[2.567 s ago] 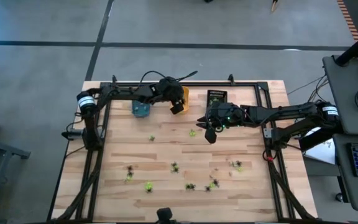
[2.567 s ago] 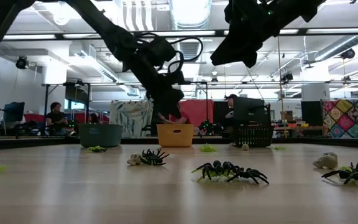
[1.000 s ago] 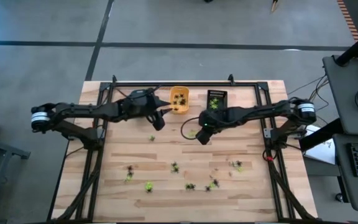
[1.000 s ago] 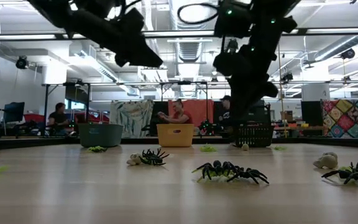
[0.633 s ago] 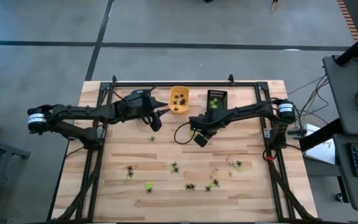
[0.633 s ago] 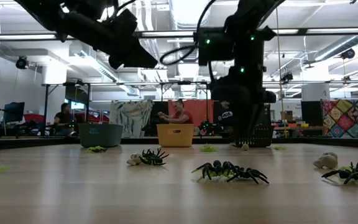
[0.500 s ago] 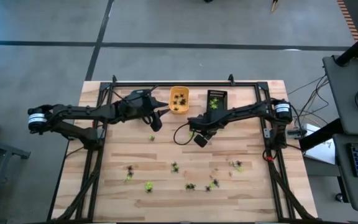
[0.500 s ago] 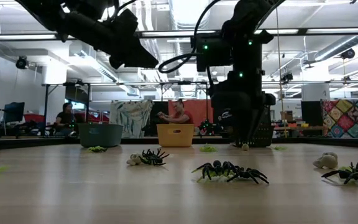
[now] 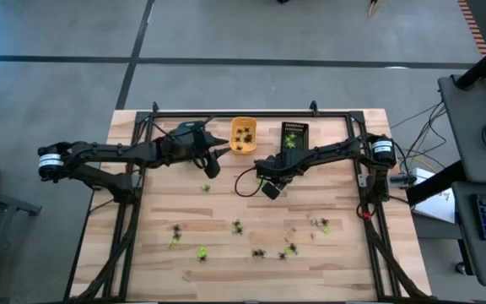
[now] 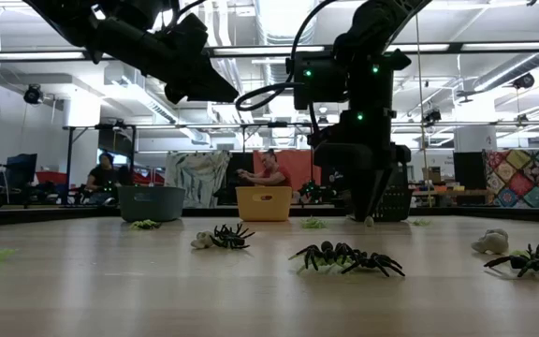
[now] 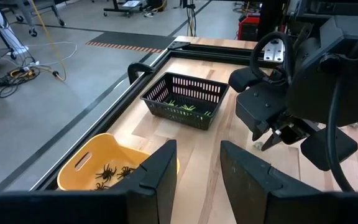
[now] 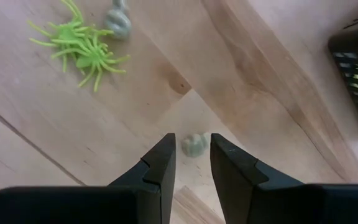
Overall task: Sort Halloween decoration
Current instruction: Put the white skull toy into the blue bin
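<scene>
One pale figure (image 12: pixel 194 145): framed by right gripper (image 12: pixel 188 163), just beside black tray (image 9: pixel 293 136).
Jaws: both grippers apart, empty.
Risk: fingertip could nudge it away.

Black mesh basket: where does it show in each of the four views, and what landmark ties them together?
High view: black mesh basket at the table's far edge, right of the orange tray.
Low view: mostly hidden behind the right gripper.
Left wrist view: basket beyond the orange tray.
Right wrist view: only a dark corner.
Shared landmark: the right gripper.
</scene>
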`<state>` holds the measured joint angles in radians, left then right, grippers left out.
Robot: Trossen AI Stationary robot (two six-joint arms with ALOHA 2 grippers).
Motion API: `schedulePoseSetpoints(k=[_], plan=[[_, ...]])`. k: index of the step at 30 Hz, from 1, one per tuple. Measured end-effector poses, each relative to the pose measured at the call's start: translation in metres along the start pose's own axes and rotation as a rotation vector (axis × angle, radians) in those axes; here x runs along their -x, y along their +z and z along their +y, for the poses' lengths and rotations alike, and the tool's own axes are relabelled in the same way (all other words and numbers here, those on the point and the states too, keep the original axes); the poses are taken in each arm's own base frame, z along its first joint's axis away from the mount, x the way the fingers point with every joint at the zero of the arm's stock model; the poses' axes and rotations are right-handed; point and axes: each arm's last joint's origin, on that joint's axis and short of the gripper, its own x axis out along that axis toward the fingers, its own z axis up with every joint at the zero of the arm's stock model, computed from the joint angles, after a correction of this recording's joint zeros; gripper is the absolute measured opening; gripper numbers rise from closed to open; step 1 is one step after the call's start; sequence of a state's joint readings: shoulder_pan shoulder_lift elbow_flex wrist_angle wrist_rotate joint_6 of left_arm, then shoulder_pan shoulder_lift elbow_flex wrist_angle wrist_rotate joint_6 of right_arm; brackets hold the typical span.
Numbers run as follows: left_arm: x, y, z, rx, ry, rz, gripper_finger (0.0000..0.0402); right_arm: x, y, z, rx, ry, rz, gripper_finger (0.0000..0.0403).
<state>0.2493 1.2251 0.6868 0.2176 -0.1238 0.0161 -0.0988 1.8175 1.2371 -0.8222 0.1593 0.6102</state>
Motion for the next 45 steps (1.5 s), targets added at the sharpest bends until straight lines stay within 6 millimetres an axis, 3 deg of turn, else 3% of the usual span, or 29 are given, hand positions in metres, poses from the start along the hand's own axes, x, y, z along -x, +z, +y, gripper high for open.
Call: schedulePoseSetpoints(k=[12,22,32,37,45], plan=[[0.0,0.0,0.0,0.0,0.0,0.0,0.0107,-0.011,-0.005,-0.002,-0.001,0.01,-0.01,0.0089],[0.0,0.0,0.0,0.0,0.0,0.001,0.0107,-0.014,-0.007,-0.002,0.018,0.018,-0.012,0.0021],[0.0,0.0,0.0,0.002,0.0,0.002,0.0107,-0.004,-0.006,-0.004,0.068,0.033,-0.047,0.0014],[0.0,0.0,0.0,0.003,-0.001,0.002,0.0107,0.024,-0.005,-0.007,0.187,0.085,-0.151,0.0014],[0.015,0.01,-0.003,-0.003,-0.021,-0.049,0.0096,0.038,0.005,0.002,0.467,0.307,-0.529,0.0013]])
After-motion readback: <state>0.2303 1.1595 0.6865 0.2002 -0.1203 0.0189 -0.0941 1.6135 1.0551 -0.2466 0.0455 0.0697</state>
